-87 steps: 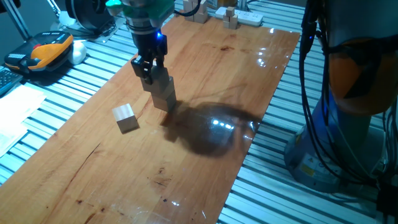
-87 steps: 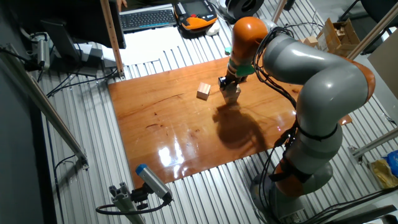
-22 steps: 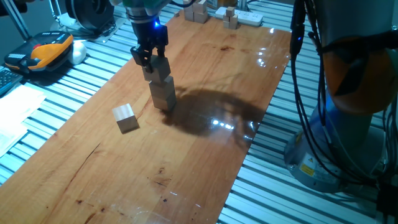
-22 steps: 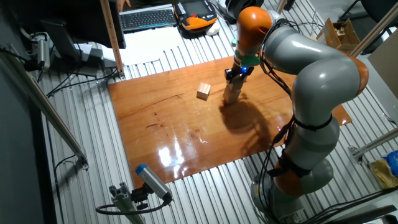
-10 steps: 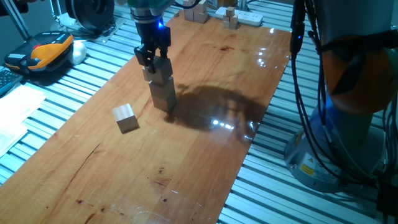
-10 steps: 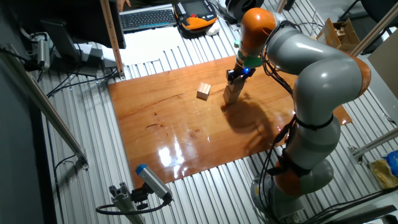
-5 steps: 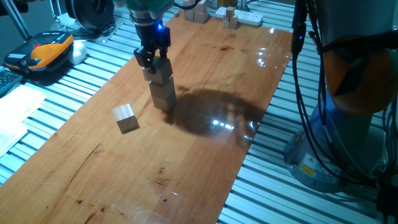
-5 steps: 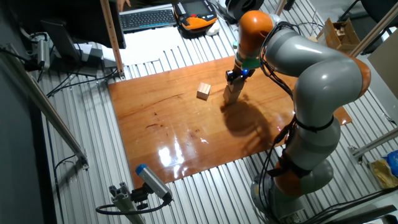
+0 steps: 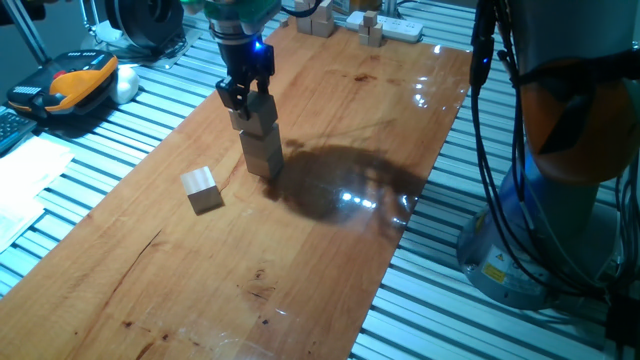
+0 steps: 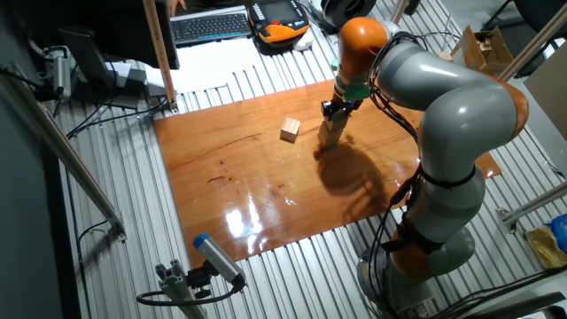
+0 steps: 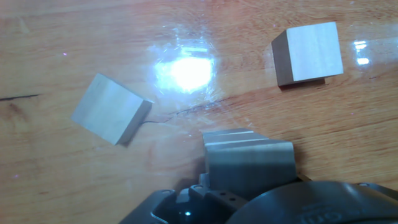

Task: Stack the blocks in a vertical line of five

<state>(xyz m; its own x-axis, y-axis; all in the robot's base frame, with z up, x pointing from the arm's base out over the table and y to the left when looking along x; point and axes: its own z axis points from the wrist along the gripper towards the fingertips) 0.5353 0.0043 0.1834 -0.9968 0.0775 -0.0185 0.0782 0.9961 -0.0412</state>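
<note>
A short stack of pale wooden blocks [image 9: 264, 155] stands on the wooden board [image 9: 330, 260], left of the middle. My gripper [image 9: 246, 100] is shut on the top block [image 9: 258, 118], which sits on that stack a little off to the left. The other fixed view has the gripper [image 10: 333, 110] over the same stack [image 10: 330, 135]. One loose block [image 9: 200, 188] lies to the front left, also seen as the loose block [image 10: 290, 131]. In the hand view the stack's top [image 11: 249, 155] sits right under the hand, with a loose block [image 11: 112, 109] and another loose block [image 11: 309, 53] on the board.
Small wooden blocks [image 9: 320, 22] and a white power strip [image 9: 395, 28] sit at the board's far end. An orange and black device [image 9: 75, 80] lies off the left edge on the slatted table. The robot's base [image 9: 560, 220] stands right of the board.
Over the last second the gripper has hardly moved. Compared with the oldest frames it is lower, with a block between its fingers on top of the stack.
</note>
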